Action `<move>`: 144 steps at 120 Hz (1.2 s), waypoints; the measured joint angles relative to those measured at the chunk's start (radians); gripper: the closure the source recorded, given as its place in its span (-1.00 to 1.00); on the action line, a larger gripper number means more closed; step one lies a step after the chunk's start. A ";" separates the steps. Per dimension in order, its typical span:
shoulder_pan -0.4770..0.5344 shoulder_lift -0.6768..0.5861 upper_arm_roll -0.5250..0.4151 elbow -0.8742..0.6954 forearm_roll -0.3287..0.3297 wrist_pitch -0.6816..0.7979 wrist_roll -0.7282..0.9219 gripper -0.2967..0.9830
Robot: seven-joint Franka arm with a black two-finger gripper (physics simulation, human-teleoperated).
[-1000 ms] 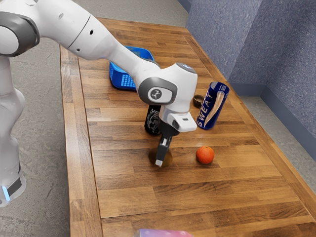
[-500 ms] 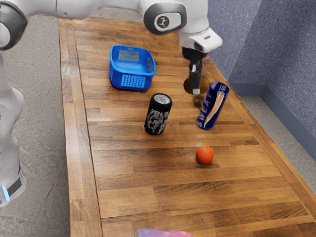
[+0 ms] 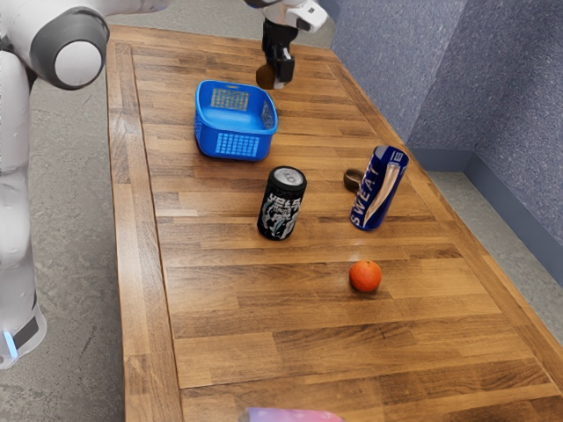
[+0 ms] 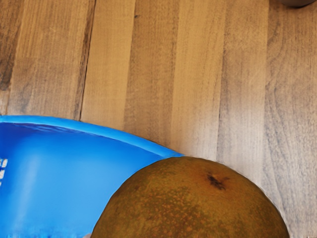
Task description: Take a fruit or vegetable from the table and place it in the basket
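We note that the tool, grasping the brown fruit, has moved from beside the blue can toward the surface's far edge, near the basket, leaving, we judge, alignment and release.

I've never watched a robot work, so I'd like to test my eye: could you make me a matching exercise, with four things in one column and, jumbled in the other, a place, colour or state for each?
Things
1. Brown fruit
2. Orange
3. Basket
4. Black can

Places, colours, states
A. Blue, with an open top
B. Standing upright, pale lettering on its side
C. Held by the tool
D. Round and bright, resting on the table

Right pairs: 1-C, 2-D, 3-A, 4-B
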 joint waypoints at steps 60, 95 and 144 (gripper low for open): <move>0.107 0.145 0.081 0.027 -0.122 -0.016 0.081 0.17; 0.148 0.200 0.107 0.037 -0.177 -0.016 0.128 0.17; 0.103 0.161 0.094 0.072 -0.204 -0.030 0.193 -0.48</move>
